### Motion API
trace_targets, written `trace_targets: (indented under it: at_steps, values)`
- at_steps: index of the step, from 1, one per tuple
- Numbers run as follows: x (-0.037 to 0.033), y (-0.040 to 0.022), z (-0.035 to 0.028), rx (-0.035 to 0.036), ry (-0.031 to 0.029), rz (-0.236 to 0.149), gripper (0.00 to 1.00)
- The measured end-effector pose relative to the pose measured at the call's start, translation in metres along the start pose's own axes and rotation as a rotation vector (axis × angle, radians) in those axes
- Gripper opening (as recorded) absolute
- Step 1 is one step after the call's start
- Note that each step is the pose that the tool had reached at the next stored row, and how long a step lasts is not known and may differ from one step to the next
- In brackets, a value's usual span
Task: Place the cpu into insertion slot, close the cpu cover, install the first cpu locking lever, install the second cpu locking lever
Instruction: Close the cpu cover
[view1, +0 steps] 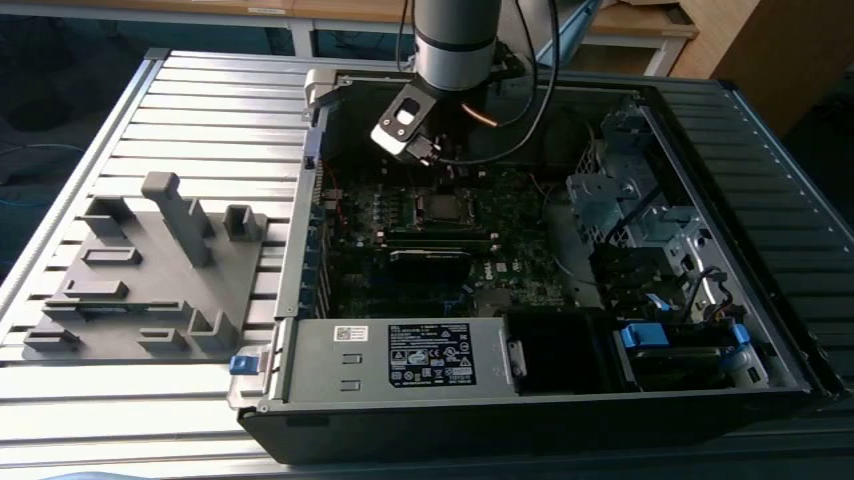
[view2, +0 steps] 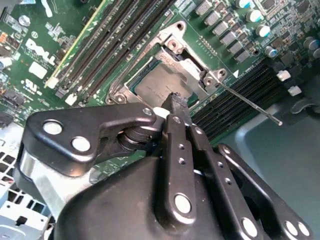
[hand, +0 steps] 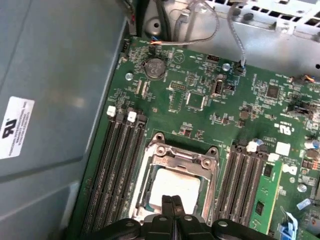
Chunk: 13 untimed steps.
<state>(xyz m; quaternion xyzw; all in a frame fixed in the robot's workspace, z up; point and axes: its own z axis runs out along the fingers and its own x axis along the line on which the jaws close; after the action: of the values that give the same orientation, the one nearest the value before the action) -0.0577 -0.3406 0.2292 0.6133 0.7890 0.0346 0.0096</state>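
Cpu (hand: 176, 185) sat in the insertion slot (view1: 438, 208), just above centre of the exterior view.
Cpu cover (hand: 150, 170) lay flat, framing the silver face. Gripper (hand: 172, 201) was right over the chip's edge with its fingers pinched narrow together; contact could not be told. One thin locking lever (view2: 250, 106) stuck out free from the cover's corner, across the memory slots (view2: 225, 112). Green motherboard (hand: 200, 100) lay inside the open computer case (view1: 534, 420). Grey fixture plate (view1: 147, 270) sat at the exterior view's left.
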Motion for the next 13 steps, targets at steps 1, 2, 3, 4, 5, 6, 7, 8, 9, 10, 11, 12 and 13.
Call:
trace_targets:
  at_steps: [1,2,3,4,5,6,7,8,9,10,11,12,13]
  values:
    - [0.0000,0.0000,0.0000,0.0002,0.0005,-0.008,0.11]
    - [0.0000,0.0000,0.0000,0.0004,0.0010,-0.016,0.11]
    - [0.0000,0.0000,0.0000,0.0004,0.0013,-0.020,0.11]
    - [0.0000,0.0000,0.0000,0.0006,0.0015,-0.022,0.11]
    - [0.0000,0.0000,0.0000,0.0007,0.0017,-0.025,0.11]
    - [0.0000,0.0000,0.0000,0.0007,0.0019,-0.028,0.11]
    - [0.0000,0.0000,0.0000,0.0009,0.0021,-0.032,0.11]
    - [0.0000,0.0000,0.0000,0.0010,0.0024,-0.036,0.11]
    - [0.0000,0.0000,0.0000,0.0011,0.0028,-0.042,0.11]
    - [0.0000,0.0000,0.0000,0.0013,0.0031,-0.047,0.11]
    - [0.0000,0.0000,0.0000,0.0015,0.0036,-0.053,0.11]
    - [0.0000,0.0000,0.0000,0.0016,0.0039,-0.059,0.11]
    - [0.0000,0.0000,0.0000,0.0017,0.0042,-0.063,0.11]
